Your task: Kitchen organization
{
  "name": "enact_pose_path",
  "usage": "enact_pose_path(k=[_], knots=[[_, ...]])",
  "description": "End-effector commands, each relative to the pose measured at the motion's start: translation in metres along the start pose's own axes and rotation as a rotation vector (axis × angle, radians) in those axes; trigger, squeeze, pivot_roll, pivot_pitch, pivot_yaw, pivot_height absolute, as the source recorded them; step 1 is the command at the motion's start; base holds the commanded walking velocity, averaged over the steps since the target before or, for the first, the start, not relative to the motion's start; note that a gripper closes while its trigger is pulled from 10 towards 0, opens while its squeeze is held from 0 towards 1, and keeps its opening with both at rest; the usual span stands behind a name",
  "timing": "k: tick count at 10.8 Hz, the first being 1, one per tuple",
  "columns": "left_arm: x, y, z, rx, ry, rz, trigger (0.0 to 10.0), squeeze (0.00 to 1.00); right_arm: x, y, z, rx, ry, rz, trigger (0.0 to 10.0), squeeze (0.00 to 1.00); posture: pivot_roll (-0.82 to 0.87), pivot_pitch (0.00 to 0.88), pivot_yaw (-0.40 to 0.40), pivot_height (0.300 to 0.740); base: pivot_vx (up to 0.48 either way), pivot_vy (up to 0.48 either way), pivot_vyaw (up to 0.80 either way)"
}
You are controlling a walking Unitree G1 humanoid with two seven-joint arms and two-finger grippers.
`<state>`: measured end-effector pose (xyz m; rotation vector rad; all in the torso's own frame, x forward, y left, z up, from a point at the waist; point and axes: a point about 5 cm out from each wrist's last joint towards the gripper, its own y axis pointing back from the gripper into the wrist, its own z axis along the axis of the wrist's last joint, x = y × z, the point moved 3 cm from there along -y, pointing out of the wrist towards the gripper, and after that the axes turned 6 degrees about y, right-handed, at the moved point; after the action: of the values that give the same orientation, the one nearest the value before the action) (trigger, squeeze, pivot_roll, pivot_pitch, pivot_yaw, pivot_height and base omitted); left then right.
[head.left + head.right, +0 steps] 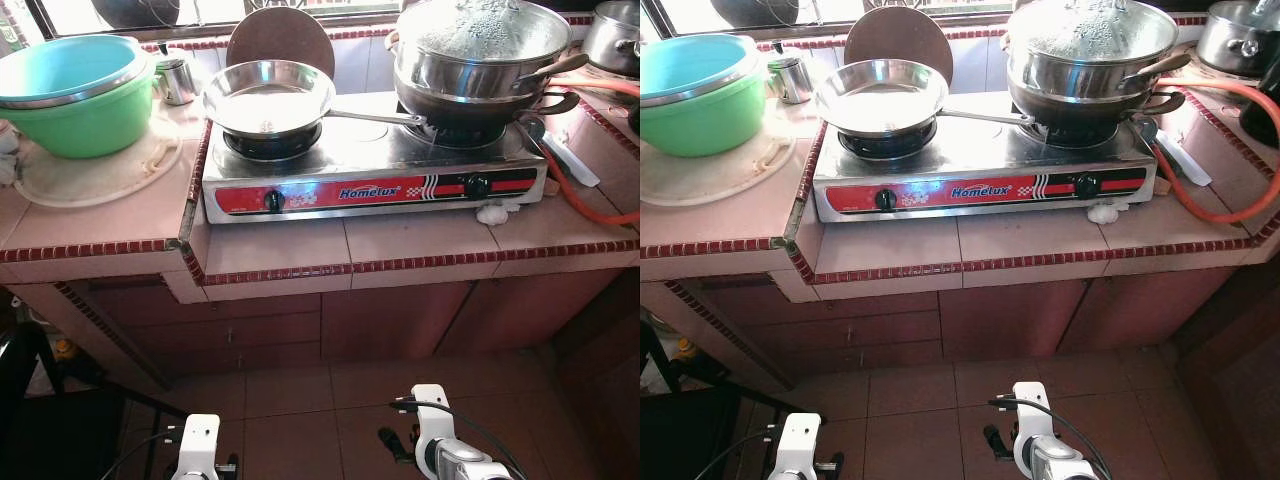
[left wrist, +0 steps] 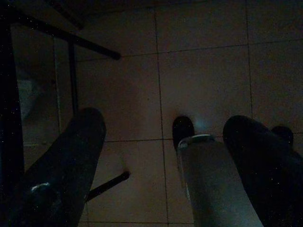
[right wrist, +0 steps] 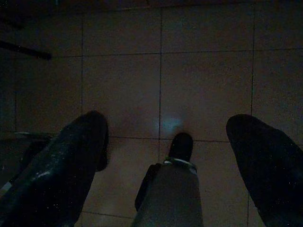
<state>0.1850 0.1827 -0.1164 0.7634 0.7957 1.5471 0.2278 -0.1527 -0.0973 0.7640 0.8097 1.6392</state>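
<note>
1. Both wrist views are very dark: the left gripper (image 2: pixel 161 142) hangs over the floor tiles (image 2: pixel 203 80), its two black fingers spread apart with nothing between them, and a thin black frame leg is just made out at one side.
2. The right gripper (image 3: pixel 165 142) hangs idle as well, fingers parted and holding nothing, floor tiles beneath.
3. Up on the tiled worktop (image 1: pixel 420 245), a two-burner stove (image 1: pixel 370 165) sits toward the back middle.
4. An empty steel frying pan (image 1: pixel 268 97) rests on the stove's left burner, handle pointing right.
5. On the right burner a dark wok carries a steel pot (image 1: pixel 480 50) with a misted lid; its contents are hidden.
6. A green basin (image 1: pixel 75 92) stands at the worktop's left end, cut off by the picture edge.
7. An orange hose (image 1: pixel 1240 150) curves along the right edge; another pot (image 1: pixel 1238 35) at the back right corner is cropped.
8. A small white lump (image 1: pixel 492 212) lies at the stove's front, too small to identify.
</note>
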Motion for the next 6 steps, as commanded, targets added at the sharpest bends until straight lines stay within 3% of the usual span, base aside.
enact_pose_path(k=[1, 5, 6], knots=[[0.002, 0.000, -0.004, 0.017, -0.005, -0.001, 10.0, 0.00, -0.001, 0.000, 0.002, -0.004, -0.004, 0.000, 10.0, 0.00, -0.05, 0.063, 0.042, 0.740, 0.000, 0.000, 0.00], [0.002, 0.000, -0.004, 0.017, -0.005, -0.001, 10.0, 0.00, -0.001, 0.000, 0.002, -0.004, -0.004, 0.000, 10.0, 0.00, -0.05, 0.063, 0.042, 0.740, 0.000, 0.000, 0.00], [-0.001, 0.003, -0.016, 0.043, -0.017, -0.021, 10.0, 0.00, -0.003, 0.000, 0.003, -0.003, 0.045, 0.000, 10.0, 0.00, -0.05, 0.058, 0.028, 0.740, 0.000, 0.000, 0.00]])
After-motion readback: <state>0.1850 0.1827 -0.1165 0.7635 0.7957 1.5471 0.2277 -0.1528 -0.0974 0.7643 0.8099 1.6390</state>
